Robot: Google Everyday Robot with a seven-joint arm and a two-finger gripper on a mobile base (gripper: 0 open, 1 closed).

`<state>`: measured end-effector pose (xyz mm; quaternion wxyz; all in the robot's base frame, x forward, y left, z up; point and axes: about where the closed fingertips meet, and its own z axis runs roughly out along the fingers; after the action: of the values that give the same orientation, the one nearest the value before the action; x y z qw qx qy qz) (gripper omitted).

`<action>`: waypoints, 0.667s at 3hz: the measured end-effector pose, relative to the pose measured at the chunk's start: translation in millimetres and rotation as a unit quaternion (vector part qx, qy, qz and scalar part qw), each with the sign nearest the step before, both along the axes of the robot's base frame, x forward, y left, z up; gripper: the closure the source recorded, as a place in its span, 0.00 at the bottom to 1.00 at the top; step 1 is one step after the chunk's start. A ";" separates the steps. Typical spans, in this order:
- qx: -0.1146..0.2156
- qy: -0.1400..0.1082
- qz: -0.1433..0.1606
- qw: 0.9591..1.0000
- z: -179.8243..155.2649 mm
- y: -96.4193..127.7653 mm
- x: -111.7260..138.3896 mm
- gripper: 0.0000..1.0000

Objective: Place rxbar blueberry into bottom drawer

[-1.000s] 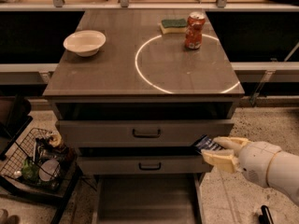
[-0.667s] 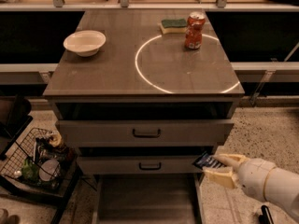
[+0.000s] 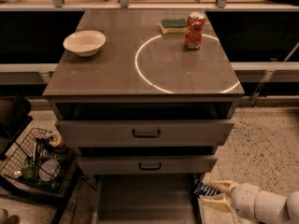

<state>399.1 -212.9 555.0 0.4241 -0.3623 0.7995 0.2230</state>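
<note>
Pinching the bar [image 3: 201, 189] endwise, the gripper [image 3: 209, 195] hangs just right of the drawer [image 3: 140, 200]. Probably light, thin, slick-wrapped; an end grip should suffice.

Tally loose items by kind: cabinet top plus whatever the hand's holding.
Bowl: 1, on the cabinet top
Sponge: 1, on top
Soda can: 1, on top
rxbar blueberry: 1, gripped in the hand, low by the right edge of the open bottom drawer
Total: 4
</note>
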 end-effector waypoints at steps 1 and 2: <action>0.010 0.027 0.032 0.999 -54.1 12.3 -6.0 1.00; 0.010 0.027 0.032 0.999 -54.1 12.3 -6.0 1.00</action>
<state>393.1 -200.6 500.9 0.3986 -0.3777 0.7961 0.2544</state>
